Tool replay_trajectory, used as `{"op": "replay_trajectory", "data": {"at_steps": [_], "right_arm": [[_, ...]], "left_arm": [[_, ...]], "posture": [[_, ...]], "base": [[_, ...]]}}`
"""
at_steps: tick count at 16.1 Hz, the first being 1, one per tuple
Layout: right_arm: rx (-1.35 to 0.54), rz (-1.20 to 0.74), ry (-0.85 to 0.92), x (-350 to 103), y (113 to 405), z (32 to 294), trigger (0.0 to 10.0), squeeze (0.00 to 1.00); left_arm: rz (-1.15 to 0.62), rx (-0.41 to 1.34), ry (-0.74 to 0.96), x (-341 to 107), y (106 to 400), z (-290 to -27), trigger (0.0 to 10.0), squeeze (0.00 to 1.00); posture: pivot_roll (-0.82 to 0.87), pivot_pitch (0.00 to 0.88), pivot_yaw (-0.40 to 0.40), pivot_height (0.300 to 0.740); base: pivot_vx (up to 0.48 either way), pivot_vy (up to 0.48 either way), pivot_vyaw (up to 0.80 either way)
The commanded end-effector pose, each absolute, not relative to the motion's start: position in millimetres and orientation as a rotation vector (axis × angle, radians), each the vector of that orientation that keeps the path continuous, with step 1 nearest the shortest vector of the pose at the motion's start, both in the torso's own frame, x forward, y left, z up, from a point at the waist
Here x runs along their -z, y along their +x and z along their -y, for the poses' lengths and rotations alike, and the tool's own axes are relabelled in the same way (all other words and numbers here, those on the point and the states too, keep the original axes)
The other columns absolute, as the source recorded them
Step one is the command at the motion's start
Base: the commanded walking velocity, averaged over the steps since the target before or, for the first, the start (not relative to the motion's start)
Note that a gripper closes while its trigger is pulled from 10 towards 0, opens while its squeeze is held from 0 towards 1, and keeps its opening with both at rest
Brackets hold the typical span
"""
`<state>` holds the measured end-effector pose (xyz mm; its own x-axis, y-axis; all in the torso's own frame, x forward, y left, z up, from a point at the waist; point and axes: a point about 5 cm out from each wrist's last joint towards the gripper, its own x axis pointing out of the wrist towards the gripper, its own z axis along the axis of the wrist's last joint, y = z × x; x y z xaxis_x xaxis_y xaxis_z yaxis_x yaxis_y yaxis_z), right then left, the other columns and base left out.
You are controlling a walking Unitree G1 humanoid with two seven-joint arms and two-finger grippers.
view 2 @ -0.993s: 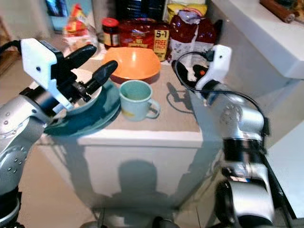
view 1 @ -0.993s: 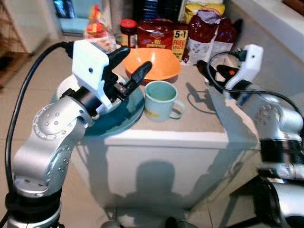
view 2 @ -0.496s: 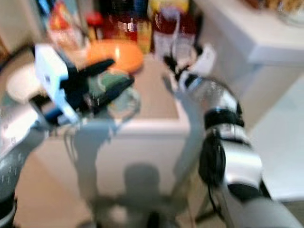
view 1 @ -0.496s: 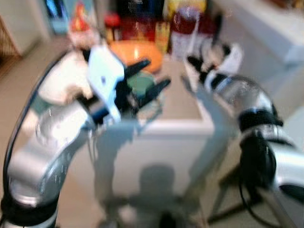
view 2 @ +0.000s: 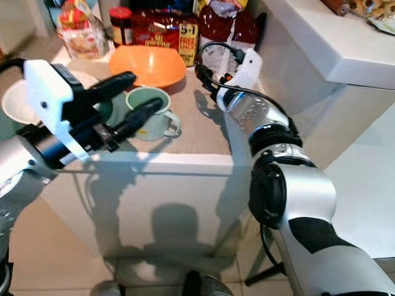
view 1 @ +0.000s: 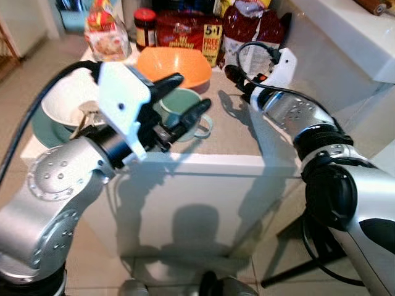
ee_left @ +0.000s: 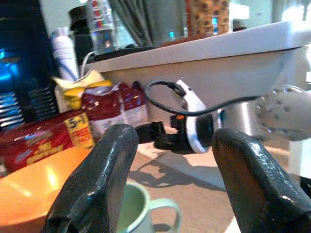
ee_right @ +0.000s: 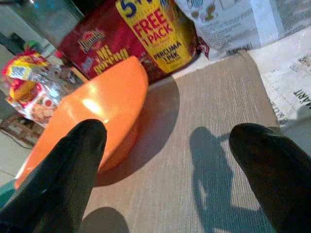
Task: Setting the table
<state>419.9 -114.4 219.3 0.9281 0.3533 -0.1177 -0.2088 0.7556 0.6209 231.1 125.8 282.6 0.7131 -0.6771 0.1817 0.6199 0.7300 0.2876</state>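
Since a second ago your left gripper (view 1: 179,102) has swung off the teal plate (view 1: 44,128) and now hangs over the pale green mug (view 1: 190,110), fingers spread wide and empty. You look set to pick the mug (upright, handle at 3 o'clock, orange bowl (view 1: 174,63) at its 12); lower and close next. Your right gripper (view 1: 233,78) hovers beyond at 1 o'clock, also wide open, holding nothing
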Motion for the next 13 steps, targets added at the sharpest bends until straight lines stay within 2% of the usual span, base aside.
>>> {"op": "replay_trajectory", "data": {"at_steps": [1, 8, 13], "right_arm": [[-0.296, -0.206, 0.651, -227, 422, 116, 10.0, 0.0], [-0.354, -0.115, 0.817, -251, 425, 96, 10.0, 0.0], [-0.386, -0.216, 0.741, -241, 421, 76, 10.0, 0.0]], "left_arm": [[0.293, 0.721, 0.217, -287, 225, -127, 10.0, 0.0], [0.31, 0.74, 0.271, -311, 213, -133, 10.0, 0.0], [0.278, 0.764, 0.28, -313, 208, -131, 10.0, 0.0]], "posture": [[0.24, 0.162, -0.168, 0.74], [0.33, 0.249, -0.181, 0.74], [0.34, 0.268, -0.192, 0.74]], "base": [[0.0, 0.0, 0.0], [0.0, 0.0, 0.0], [0.0, 0.0, 0.0]]}}
